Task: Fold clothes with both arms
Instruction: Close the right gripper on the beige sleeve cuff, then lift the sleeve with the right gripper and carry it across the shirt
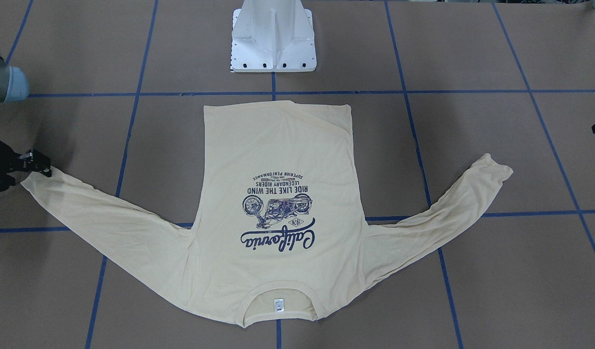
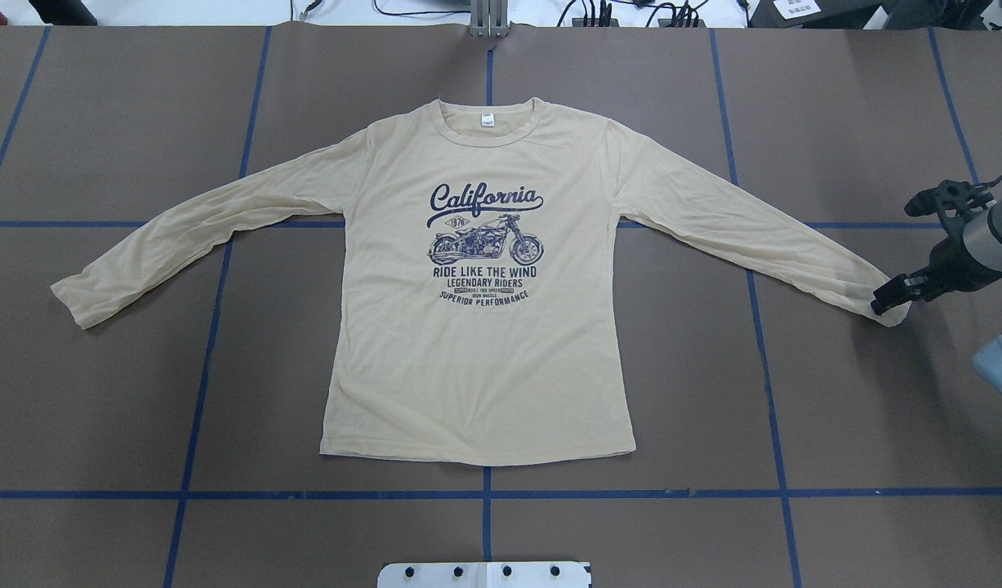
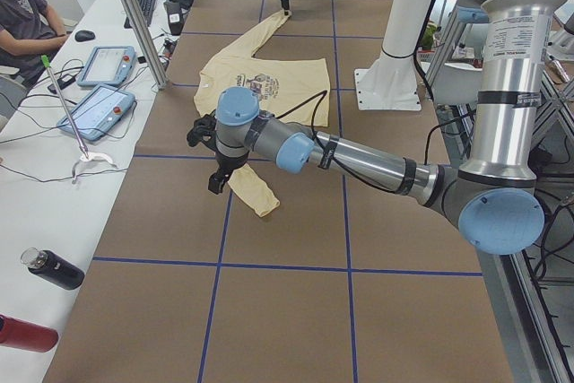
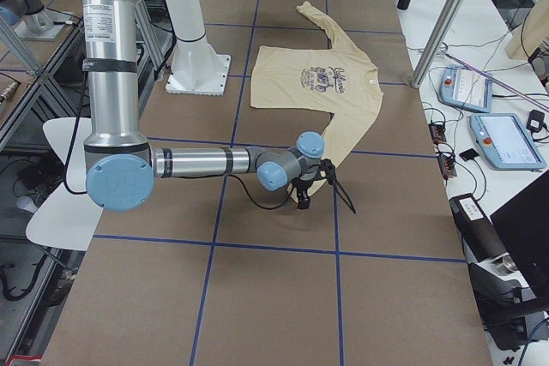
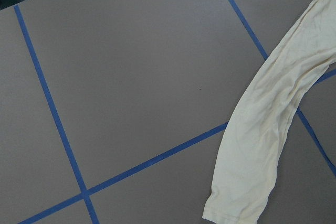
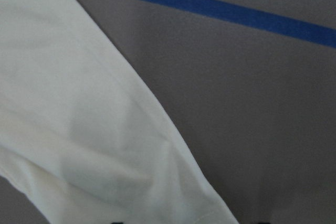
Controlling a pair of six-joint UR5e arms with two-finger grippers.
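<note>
On the brown table (image 2: 100,408) in front of me the cream-yellow T-shirt (image 2: 476,367) lies flat and face up. Its navy print (image 2: 484,245) shows, the collar is on the far side from my pedestal (image 2: 484,574) and the hem is toward it. Both long sleeves are spread out to the sides. My right gripper (image 2: 880,304) is down at the right cuff (image 2: 897,314), its tip touching the cloth at the very end of that sleeve. In my right wrist view the jaws show only as two dark tips at the bottom edge, set apart, with the cuff's edge between them. I read them as spread, not pinching. My left gripper (image 3: 215,187) hangs above the table near the left cuff (image 2: 72,302), apart from it. Whether its jaws are spread or pressed together I cannot tell.
</note>
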